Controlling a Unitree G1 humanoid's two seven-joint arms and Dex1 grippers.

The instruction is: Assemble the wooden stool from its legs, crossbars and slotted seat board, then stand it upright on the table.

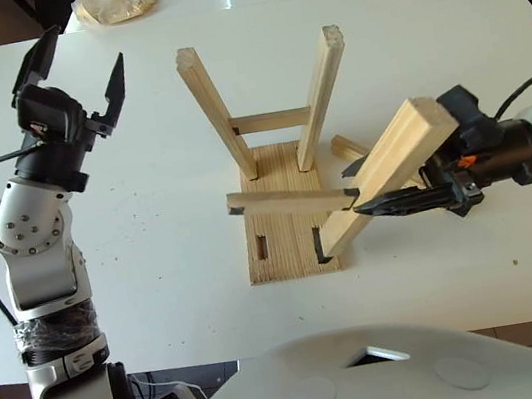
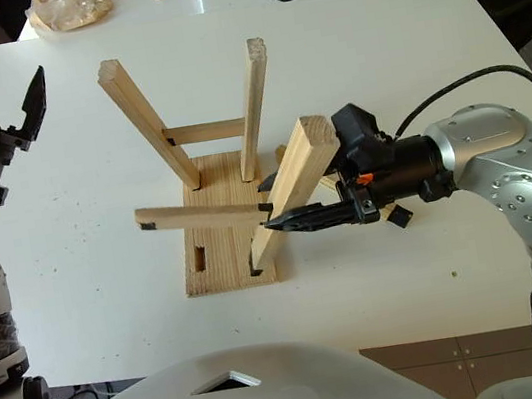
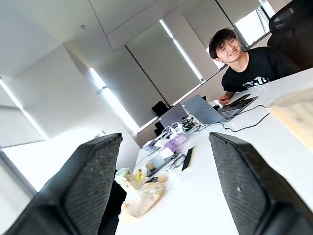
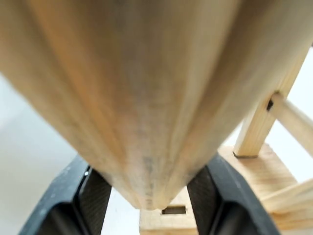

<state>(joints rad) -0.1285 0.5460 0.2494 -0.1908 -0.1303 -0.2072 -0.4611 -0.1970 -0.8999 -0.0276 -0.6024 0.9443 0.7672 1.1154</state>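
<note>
One white table (image 1: 149,228) carries the seat board (image 1: 288,244); left fingers (image 1: 116,84) spread wide, right fingers (image 1: 398,204) clamp a leg (image 1: 395,154).

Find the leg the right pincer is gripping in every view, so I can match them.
Left eye view: held leg slants right of centre, low end at the seat board's near right corner.
Right eye view: held leg slants at centre, same pose.
Left wrist view: not in it.
Right wrist view: held leg close up, seat board behind it.
Shared landmark: the seat board.
</note>
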